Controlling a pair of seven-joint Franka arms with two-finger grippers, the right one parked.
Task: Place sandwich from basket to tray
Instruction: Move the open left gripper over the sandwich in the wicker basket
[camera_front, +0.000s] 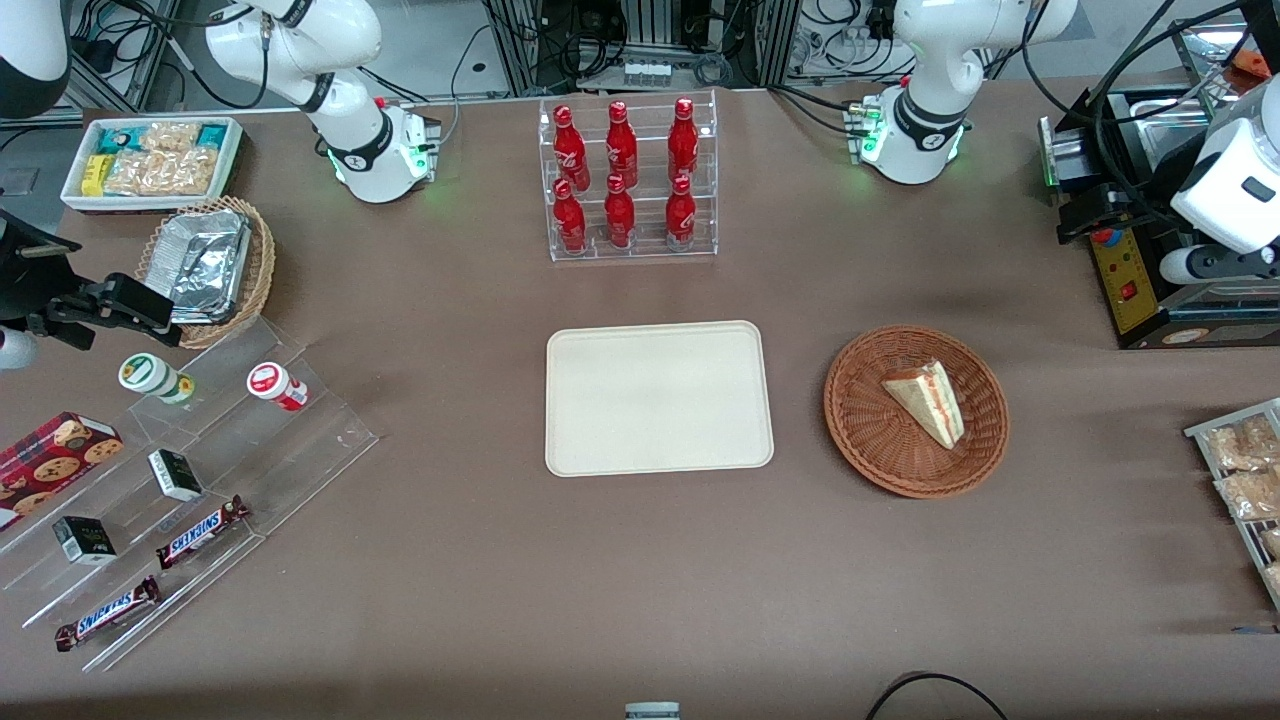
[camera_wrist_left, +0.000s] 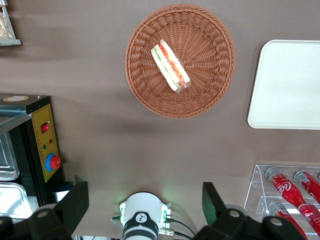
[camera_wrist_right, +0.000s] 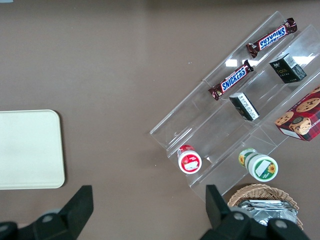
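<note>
You see the tray (camera_front: 658, 397) lying flat at mid-table with nothing on it, nearer the front camera than the rack of red bottles (camera_front: 628, 180). Beside the tray, toward the working arm's end, sits the basket (camera_front: 868, 432), apart from the tray. The sandwich (camera_front: 928, 400) lies in the basket, filling edge up in the wrist view. Your gripper (camera_wrist_left: 143, 192) hangs high above the table near the black control box (camera_front: 1130, 270), fingers (camera_wrist_left: 75, 200) spread wide, holding nothing.
</note>
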